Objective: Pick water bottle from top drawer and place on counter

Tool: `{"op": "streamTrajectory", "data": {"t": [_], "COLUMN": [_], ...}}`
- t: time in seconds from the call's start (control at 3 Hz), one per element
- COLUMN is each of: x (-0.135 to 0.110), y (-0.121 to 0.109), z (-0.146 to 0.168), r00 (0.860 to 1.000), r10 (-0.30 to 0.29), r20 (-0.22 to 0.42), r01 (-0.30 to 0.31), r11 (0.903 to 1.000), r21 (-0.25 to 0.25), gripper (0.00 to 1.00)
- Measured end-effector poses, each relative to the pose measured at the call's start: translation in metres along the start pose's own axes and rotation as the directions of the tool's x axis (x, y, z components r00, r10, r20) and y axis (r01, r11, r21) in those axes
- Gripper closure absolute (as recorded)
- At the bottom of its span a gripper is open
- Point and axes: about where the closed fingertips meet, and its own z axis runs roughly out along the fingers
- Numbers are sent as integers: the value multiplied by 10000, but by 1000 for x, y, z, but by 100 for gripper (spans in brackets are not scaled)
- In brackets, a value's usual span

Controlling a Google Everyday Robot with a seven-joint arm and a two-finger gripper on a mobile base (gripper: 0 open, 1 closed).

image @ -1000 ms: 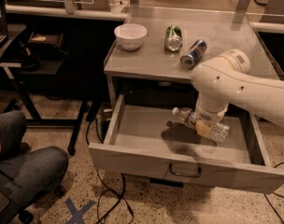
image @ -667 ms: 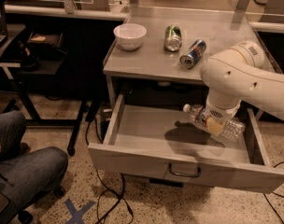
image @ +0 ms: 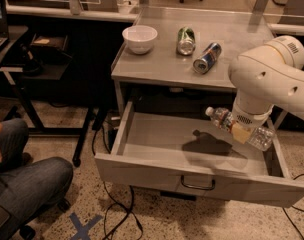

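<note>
Hovering at the 3 o'clock side of the open top drawer point(image: 142, 169), the hand point(image: 241, 132) is clamped on the water bottle point(image: 222, 118), tilted with cap toward 10 o'clock, clear of the drawer floor. On the worktop point(image: 157, 66): white bowl point(image: 139, 38) at 9 o'clock, green can point(image: 186, 40) centre, blue-and-silver can point(image: 207, 57) at its 4 o'clock.

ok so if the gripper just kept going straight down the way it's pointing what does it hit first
Probably the floor of the top drawer, near the shadow. The gripper points down over the open drawer, shut on the water bottle, nothing visible beneath; depth is uncertain.
</note>
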Motion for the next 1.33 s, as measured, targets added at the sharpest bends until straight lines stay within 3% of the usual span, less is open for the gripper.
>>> {"op": "streamTrajectory", "data": {"t": [0.33, 0.67, 1.0, 1.33], "x": [13, 53, 86, 87], "y": [-14, -45, -71, -72], "z": [-8, -34, -62, -64], "r00": [9984, 9844, 9644, 9637], "r10": [406, 1509, 2378, 2407], "r20": [-396, -911, -1154, -1155], "r01": [-398, -1441, -2222, -2249], "r11": [9990, 9866, 9658, 9650], "r21": [226, 764, 1336, 1349], "gripper": [100, 100, 100, 100]}}
